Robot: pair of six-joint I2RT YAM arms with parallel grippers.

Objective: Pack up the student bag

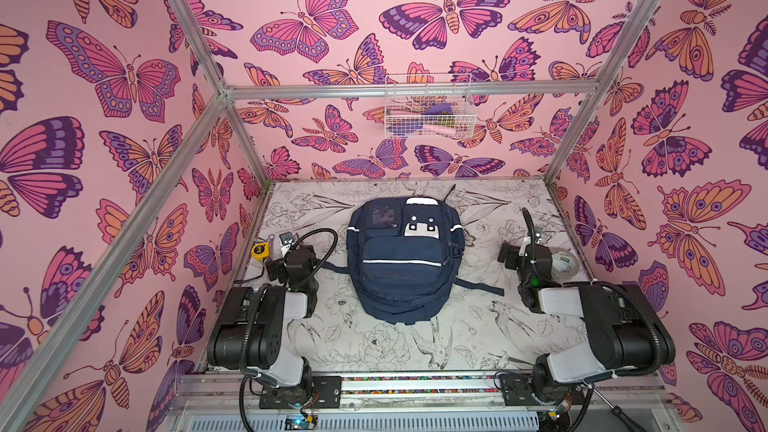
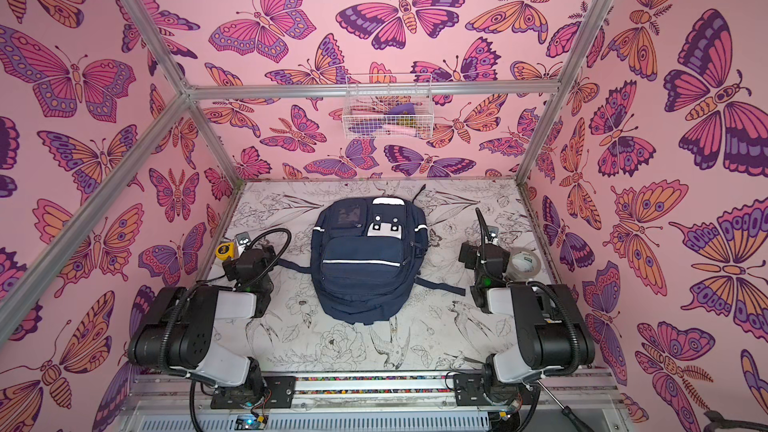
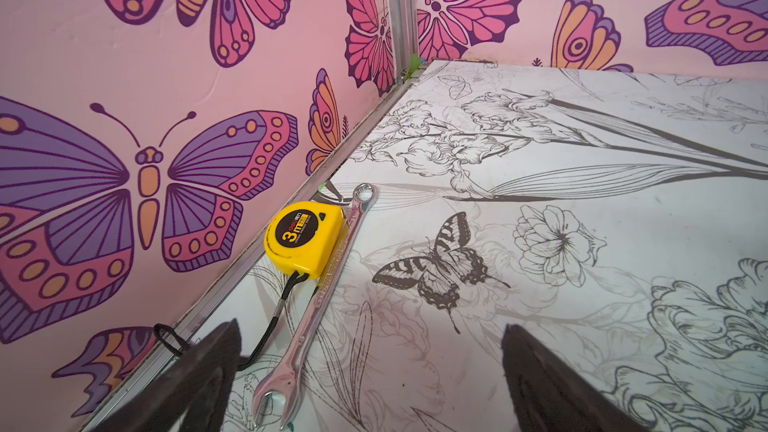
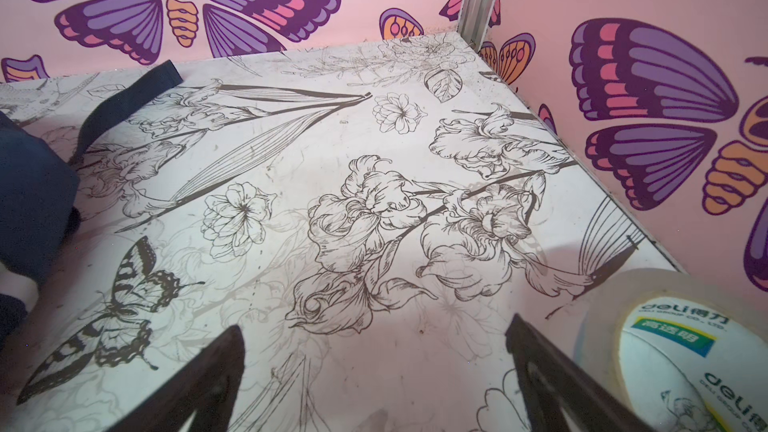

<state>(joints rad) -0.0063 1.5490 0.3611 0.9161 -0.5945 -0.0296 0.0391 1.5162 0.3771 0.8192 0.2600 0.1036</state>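
Lying flat in the middle of the tabletop [image 1: 415, 351], front pockets up, your student bag [image 1: 401, 259] shows whole in both top views, with a strap trailing out to each side. Your wrist views add what those miss. The left wrist camera finds a yellow tape measure [image 3: 305, 238] by the left wall and a silver wrench [image 3: 316, 309] touching its side; in the top views the arm hides most of the wrench. The right wrist camera catches a clear tape roll [image 4: 673, 351] beside the right wall and only a navy edge of the bag. A white wire basket [image 1: 428, 108] on the back wall appears in the top views alone. Your left arm [image 1: 266, 326] and right arm [image 1: 602, 326] sit folded low on either side of the bag, apart from it, wrists aimed toward the back wall. The left fingers [image 3: 208, 380] and right fingers [image 4: 208, 384] are spread wide, gripping nothing.
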